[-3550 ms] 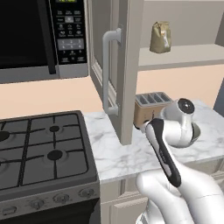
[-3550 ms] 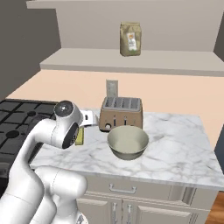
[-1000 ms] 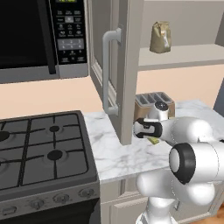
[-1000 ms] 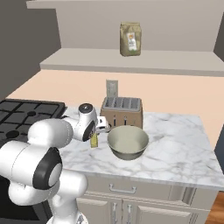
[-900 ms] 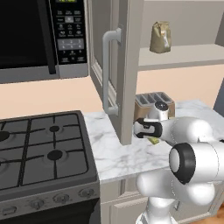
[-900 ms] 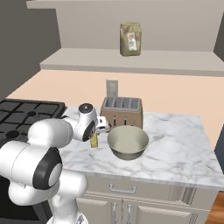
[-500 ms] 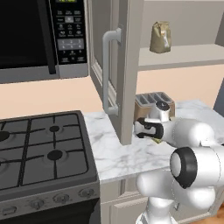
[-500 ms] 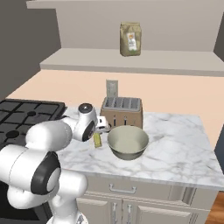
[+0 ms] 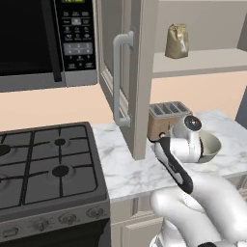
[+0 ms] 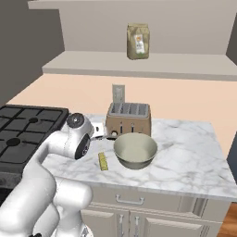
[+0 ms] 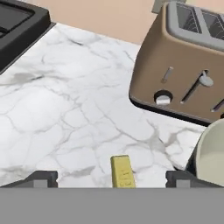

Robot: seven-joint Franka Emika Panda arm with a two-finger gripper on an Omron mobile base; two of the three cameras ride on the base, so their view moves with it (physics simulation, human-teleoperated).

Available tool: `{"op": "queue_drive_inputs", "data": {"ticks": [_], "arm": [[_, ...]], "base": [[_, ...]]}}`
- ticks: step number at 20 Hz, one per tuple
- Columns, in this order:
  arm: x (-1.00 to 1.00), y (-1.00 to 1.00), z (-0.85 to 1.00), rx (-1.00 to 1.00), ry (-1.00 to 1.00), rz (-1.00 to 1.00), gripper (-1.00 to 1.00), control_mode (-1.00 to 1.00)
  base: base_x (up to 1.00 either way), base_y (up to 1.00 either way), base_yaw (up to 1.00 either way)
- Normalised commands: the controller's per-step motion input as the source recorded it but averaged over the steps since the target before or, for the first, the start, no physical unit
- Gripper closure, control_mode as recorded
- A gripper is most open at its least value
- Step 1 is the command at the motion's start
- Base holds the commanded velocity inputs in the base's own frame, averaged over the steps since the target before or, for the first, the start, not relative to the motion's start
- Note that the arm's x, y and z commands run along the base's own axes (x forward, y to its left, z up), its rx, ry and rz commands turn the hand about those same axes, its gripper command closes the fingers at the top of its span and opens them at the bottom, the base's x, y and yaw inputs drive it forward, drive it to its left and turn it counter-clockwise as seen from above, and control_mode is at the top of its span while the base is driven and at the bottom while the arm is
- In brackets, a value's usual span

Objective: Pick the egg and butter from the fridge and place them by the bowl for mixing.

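On marble counter (image 10: 185, 157): butter (image 10: 102, 161) beside bowl (image 10: 135, 150), nr toaster (image 10: 128, 118).

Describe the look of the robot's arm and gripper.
The arm is glossy white with rounded, bulbous links and dark grey joint bands; a round grey cap sits on one joint. The gripper ends in two small, dark grey, blocky finger tips.

Change since the earlier frames: the gripper (image 11: 111, 177), which a second before was closed on the butter (image 10: 102, 161), opened its jaws wide and rose. The butter was left lying flat on the marble counter (image 10: 185, 152), just left of the bowl (image 10: 135, 150), near the toaster (image 10: 128, 119).
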Motion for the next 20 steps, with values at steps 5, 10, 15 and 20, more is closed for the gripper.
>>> {"op": "queue_drive_inputs", "data": {"ticks": [5,10,15,20], "arm": [[-0.98,-0.06,0.63,0.02,-0.15,-0.57,-1.0,-1.0],[-0.75,-0.07,0.47,0.0,-0.07,-0.76,-1.0,-1.0],[-0.92,-0.47,0.0,0.05,-0.18,-0.16,-1.0,-1.0],[0.0,0.0,0.0,0.0,0.0,0.0,-1.0,1.0]], "base": [[0.0,0.0,0.0],[0.0,0.0,0.0],[0.0,0.0,0.0],[-0.8,-0.45,-0.6]]}}
